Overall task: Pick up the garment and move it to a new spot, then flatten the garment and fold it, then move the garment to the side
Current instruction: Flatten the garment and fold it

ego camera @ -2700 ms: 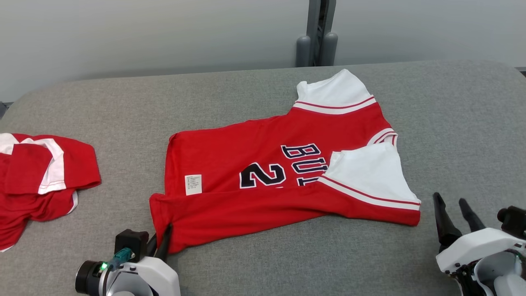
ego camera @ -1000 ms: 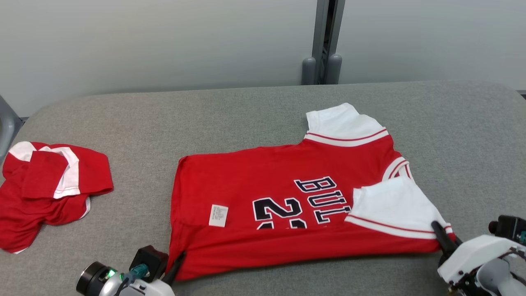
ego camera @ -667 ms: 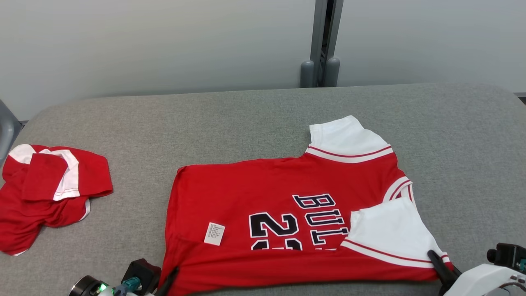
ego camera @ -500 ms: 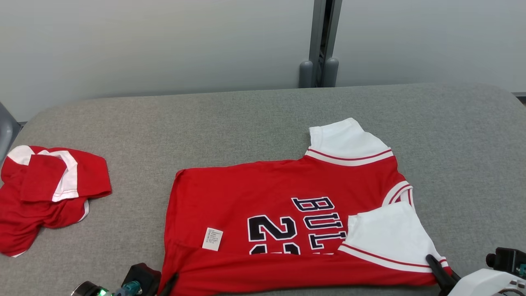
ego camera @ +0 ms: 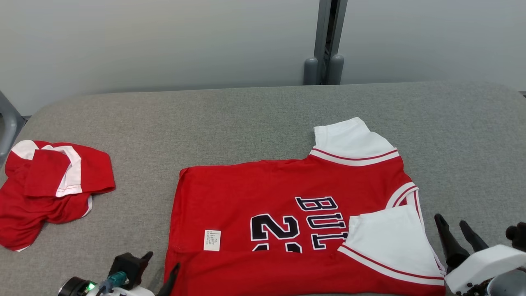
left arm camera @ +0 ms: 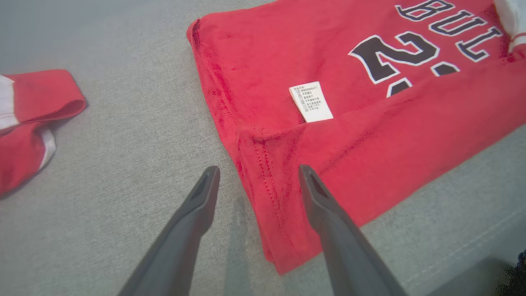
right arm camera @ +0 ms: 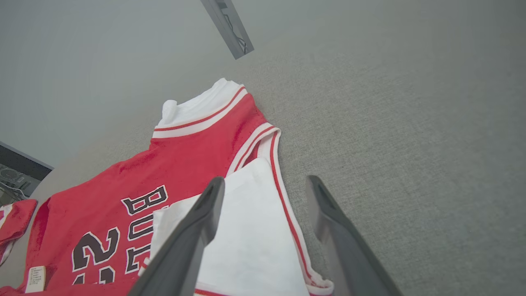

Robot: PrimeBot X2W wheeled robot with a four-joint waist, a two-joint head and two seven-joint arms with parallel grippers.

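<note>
Left jaws: the left gripper [left arm camera: 259, 170] has its fingers spread wide over the garment's hem corner, one above red cloth and one above bare table, clamping nothing.
Right jaws: the right gripper [ego camera: 451, 222] is also spread and empty, just beside the folded white sleeve [ego camera: 390, 242] at the garment's collar end.
Garment: the red jersey [ego camera: 267, 193] lies sideways and flat by the near edge of the table [ego camera: 246, 119], right of middle, with its hem toward the left edge and its collar toward the right.
Folds in place: the near long side is turned up in a strip that covers the lower part of the number, with a white care label [ego camera: 212, 240] at its fold line. The near sleeve is laid inward over the lettering.
Still open: the far sleeve [ego camera: 349, 137] sticks out unfolded toward the far edge.
Progress: moving and flattening look done, and folding seems about a third through.
Left to do: likely the far side, then the lengthwise folds, then the shift aside.
Beyond: a second red garment [ego camera: 49, 185] lies bunched by the table's left edge, well apart.
</note>
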